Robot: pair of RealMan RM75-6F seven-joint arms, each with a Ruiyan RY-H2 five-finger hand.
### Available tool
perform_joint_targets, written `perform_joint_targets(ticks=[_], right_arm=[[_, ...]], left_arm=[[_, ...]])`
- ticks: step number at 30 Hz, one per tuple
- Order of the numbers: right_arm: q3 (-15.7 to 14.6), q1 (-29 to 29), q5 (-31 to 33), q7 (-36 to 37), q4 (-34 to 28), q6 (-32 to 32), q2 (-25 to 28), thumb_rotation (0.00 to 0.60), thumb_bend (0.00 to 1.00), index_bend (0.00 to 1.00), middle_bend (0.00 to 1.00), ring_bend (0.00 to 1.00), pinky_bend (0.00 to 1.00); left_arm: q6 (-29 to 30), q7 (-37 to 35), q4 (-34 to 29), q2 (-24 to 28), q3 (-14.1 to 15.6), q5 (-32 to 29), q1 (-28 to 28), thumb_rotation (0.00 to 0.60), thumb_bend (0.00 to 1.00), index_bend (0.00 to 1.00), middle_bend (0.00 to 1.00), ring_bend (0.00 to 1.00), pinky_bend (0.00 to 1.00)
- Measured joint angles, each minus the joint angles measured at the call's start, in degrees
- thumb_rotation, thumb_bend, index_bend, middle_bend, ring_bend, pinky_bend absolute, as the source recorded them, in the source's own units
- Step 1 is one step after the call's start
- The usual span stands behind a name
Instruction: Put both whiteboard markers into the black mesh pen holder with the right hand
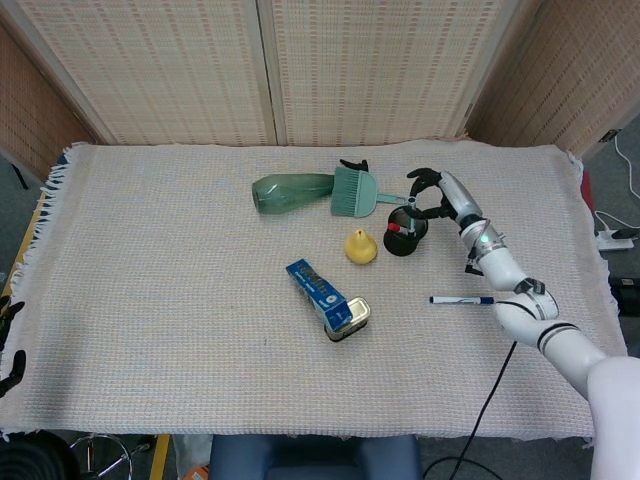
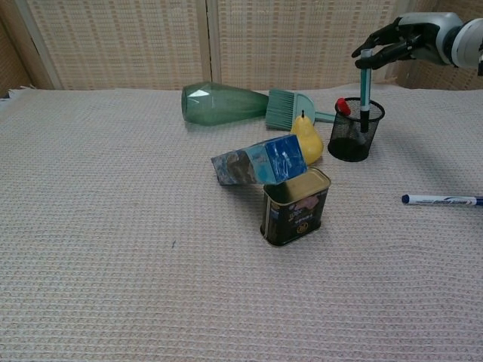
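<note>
My right hand [image 2: 404, 41] hangs above the black mesh pen holder [image 2: 355, 139] and pinches the top of a green whiteboard marker [image 2: 364, 83]. The marker stands upright with its dark lower end dipped inside the holder's mouth. In the head view the right hand [image 1: 432, 192] hovers just behind the holder [image 1: 405, 233]. A red-capped item [image 2: 343, 105] leans inside the holder. The second marker [image 1: 462, 299], blue-capped, lies flat on the cloth to the holder's front right, also seen as the marker [image 2: 441, 200] in the chest view. Only spread, empty fingertips of my left hand [image 1: 10, 362] show at the left edge.
A yellow pear [image 2: 306, 136] stands beside the holder. A teal brush [image 2: 287, 109] and a green glass bottle [image 2: 223, 104] lie behind it. A blue carton [image 2: 260, 162] leans on an open tin [image 2: 296, 207] at mid-table. A woven cloth [image 1: 160, 300] covers the table.
</note>
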Motion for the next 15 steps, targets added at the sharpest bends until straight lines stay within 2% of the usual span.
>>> perform_joint_targets(ticks=[7, 10, 13, 15], right_arm=[[-4.7, -0.2, -2.7, 6.2, 5.2, 0.4, -3.0, 0.6, 0.33, 0.64, 0.22, 0.32, 0.19], [-6.1, -0.3, -3.5, 8.2, 6.4, 0.8, -3.6, 0.6, 0.34, 0.61, 0.22, 0.31, 0.18], [-7.4, -0.3, -4.4, 9.2, 7.1, 1.6, -3.7, 0.6, 0.35, 0.47, 0.22, 0.26, 0.12], [-7.9, -0.2, -4.7, 9.4, 7.3, 2.0, -3.6, 0.6, 0.35, 0.3, 0.2, 0.2, 0.06]], left_arm=[[-0.4, 0.6, -0.1, -0.1, 0.1, -0.3, -0.1, 0.6, 0.48, 0.12, 0.0, 0.0, 0.1], [-0.8, 0.8, -0.1, -0.1, 0.0, -0.9, -0.2, 0.6, 0.48, 0.12, 0.0, 0.0, 0.1], [-1.0, 1.0, -0.4, 0.0, 0.0, -1.2, -0.2, 0.6, 0.49, 0.12, 0.0, 0.0, 0.1], [-0.9, 1.1, -0.4, 0.1, 0.0, -1.1, -0.2, 0.6, 0.49, 0.12, 0.0, 0.0, 0.1]])
